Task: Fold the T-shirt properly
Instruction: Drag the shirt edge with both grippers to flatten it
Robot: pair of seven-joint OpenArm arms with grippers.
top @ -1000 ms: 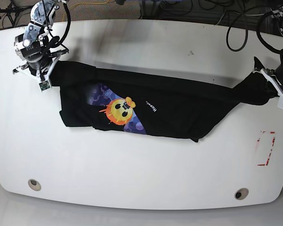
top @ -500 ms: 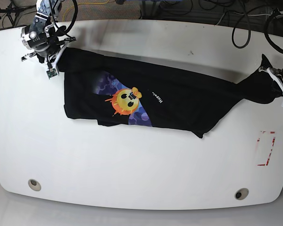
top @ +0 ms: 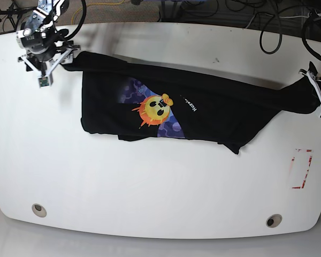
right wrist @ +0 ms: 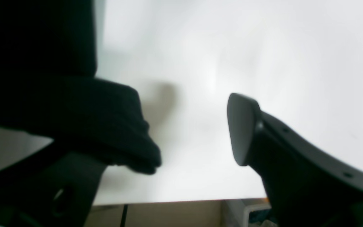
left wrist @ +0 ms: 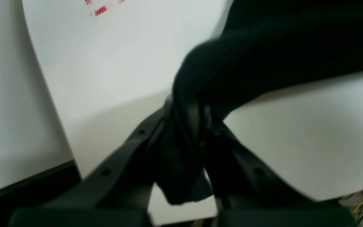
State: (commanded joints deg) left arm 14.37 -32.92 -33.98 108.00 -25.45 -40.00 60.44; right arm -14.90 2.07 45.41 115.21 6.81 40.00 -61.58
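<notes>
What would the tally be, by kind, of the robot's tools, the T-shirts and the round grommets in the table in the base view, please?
Tools: 2, left and right
T-shirts: 1, black
Round grommets: 2, one at left, one at right
Total: 5

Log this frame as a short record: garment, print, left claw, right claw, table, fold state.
garment: black T-shirt, stretched sideways across the table
print: yellow-orange emoji face on a purple-blue patch, white lettering beside it
left claw: shut on a bunched end of the shirt
right claw: open, shirt edge beside one finger, not pinched
table: white, red marks toward the left arm's side
fold state: not a finished fold; lower edge uneven
</notes>
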